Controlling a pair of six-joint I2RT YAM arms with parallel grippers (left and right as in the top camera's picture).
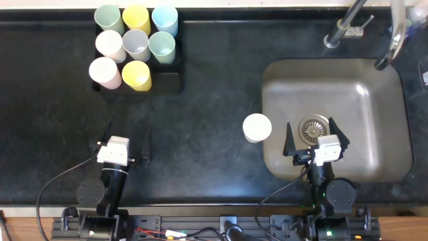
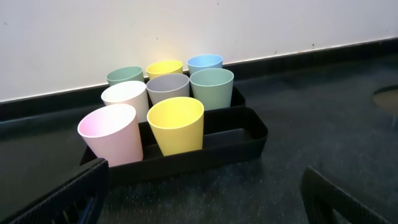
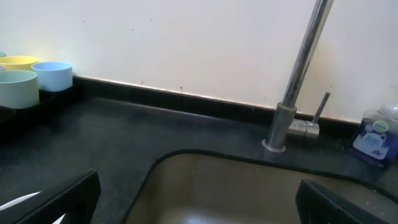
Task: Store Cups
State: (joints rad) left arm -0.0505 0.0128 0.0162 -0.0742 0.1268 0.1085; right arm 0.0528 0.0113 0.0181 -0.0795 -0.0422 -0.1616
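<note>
A black tray (image 1: 175,80) at the back left of the counter holds several upright cups in green, yellow, blue, white, grey and pink; its front right slot (image 2: 239,134) is free. A lone white cup (image 1: 257,127) stands on the counter just left of the sink. My left gripper (image 1: 127,132) sits near the front edge, open and holding nothing, facing the tray with the pink cup (image 2: 112,134) and yellow cup (image 2: 177,124) nearest. My right gripper (image 1: 311,128) hangs open over the sink basin, to the right of the white cup, nothing between its fingers (image 3: 62,199).
The steel sink (image 1: 374,80) takes up the right side, with a drain (image 1: 314,127) under the right gripper. A tap (image 3: 298,81) rises behind it and a soap bottle (image 3: 376,137) stands at the far right. Dark counter lies between tray and sink.
</note>
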